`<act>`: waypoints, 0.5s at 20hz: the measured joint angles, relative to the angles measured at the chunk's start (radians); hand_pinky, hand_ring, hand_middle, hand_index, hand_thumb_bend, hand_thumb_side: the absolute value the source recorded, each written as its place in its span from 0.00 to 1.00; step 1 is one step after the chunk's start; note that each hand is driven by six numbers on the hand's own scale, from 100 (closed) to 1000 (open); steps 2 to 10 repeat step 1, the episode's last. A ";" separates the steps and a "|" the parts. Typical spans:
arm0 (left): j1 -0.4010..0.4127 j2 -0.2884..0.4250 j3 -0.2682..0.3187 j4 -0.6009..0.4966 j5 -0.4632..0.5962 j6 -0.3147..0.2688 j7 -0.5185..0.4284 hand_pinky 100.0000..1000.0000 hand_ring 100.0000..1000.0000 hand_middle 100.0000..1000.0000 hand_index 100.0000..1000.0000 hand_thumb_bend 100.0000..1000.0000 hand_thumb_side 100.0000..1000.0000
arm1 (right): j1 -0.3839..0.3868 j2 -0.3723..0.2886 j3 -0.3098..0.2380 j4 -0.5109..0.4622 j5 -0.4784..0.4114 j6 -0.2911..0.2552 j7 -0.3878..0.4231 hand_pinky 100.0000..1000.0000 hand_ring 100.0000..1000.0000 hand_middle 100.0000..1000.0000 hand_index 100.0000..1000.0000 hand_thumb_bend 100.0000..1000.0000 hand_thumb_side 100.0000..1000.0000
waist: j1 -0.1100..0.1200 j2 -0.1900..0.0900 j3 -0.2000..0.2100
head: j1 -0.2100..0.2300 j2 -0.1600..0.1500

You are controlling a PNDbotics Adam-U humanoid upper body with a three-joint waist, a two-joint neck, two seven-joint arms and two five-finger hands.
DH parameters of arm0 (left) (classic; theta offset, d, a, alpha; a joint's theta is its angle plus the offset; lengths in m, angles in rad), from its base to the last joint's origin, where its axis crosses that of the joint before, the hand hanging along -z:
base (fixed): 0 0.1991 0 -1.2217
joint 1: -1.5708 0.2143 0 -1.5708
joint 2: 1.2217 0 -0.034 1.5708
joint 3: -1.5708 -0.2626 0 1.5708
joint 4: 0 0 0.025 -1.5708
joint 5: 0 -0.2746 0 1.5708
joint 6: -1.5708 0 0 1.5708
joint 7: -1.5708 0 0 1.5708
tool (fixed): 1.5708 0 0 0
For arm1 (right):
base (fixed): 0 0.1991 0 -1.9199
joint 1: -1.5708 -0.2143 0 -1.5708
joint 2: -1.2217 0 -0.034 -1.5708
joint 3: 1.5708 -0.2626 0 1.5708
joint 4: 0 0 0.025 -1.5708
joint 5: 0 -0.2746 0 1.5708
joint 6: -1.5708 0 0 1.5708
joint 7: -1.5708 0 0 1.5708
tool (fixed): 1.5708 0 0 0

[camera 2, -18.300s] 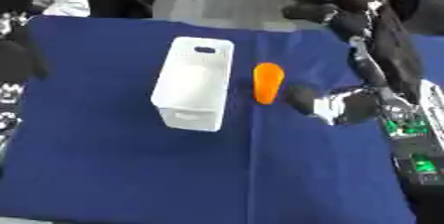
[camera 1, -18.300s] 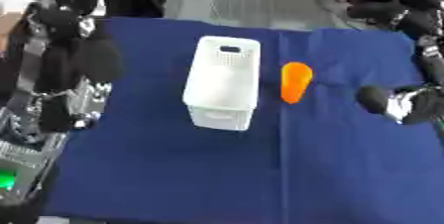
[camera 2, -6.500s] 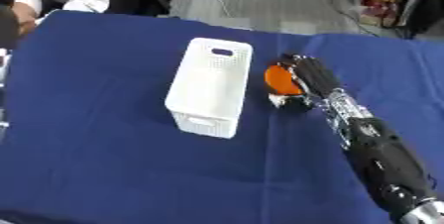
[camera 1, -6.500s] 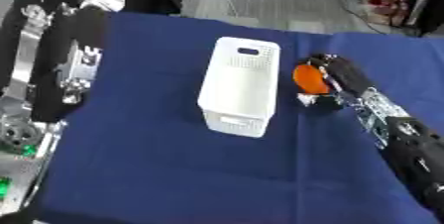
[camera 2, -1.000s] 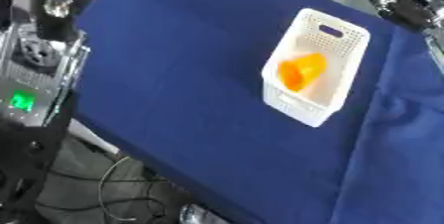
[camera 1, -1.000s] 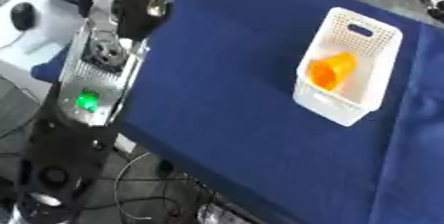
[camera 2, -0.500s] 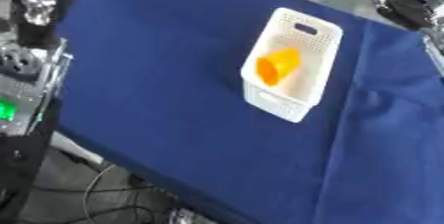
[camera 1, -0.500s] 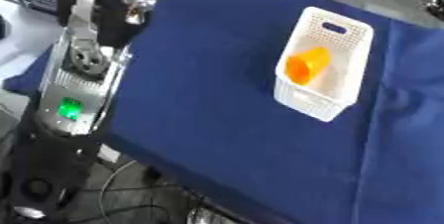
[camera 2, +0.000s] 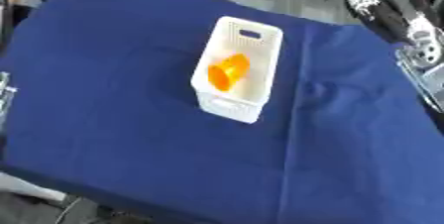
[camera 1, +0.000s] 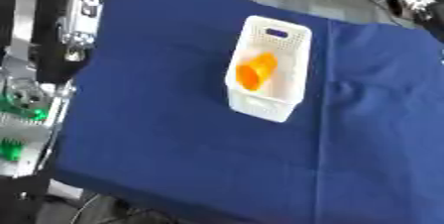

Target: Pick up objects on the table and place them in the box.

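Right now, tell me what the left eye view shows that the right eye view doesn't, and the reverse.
Only the left eye view shows the grey equipment with green lights beside the table's left edge. The right eye view shows more of the black and silver robot arm running down its upper right side. Both show the white perforated plastic box on the dark blue tablecloth, with the orange rounded object lying inside. No hand is visible in either.

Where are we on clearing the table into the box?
Done: the orange object lies inside the white box. In hand: nothing; neither hand shows in either view, only arm parts at the edges. Left: nothing else shows loose on the blue cloth, so as far as these views show, the job looks finished.
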 measured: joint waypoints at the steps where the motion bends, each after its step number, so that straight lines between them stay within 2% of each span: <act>1: 0.005 0.001 0.002 0.000 -0.001 0.001 0.001 1.00 0.87 0.97 0.87 0.06 0.82 | 0.032 0.011 -0.018 -0.037 -0.005 0.018 -0.018 0.03 0.43 0.58 0.73 0.00 0.85 | 0.004 -0.002 -0.005 | -0.002 -0.002; 10: 0.005 0.001 0.002 0.000 -0.001 0.001 0.001 1.00 0.87 0.97 0.87 0.06 0.82 | 0.032 0.011 -0.018 -0.037 -0.005 0.018 -0.018 0.03 0.43 0.58 0.73 0.00 0.85 | 0.004 -0.002 -0.005 | -0.002 -0.002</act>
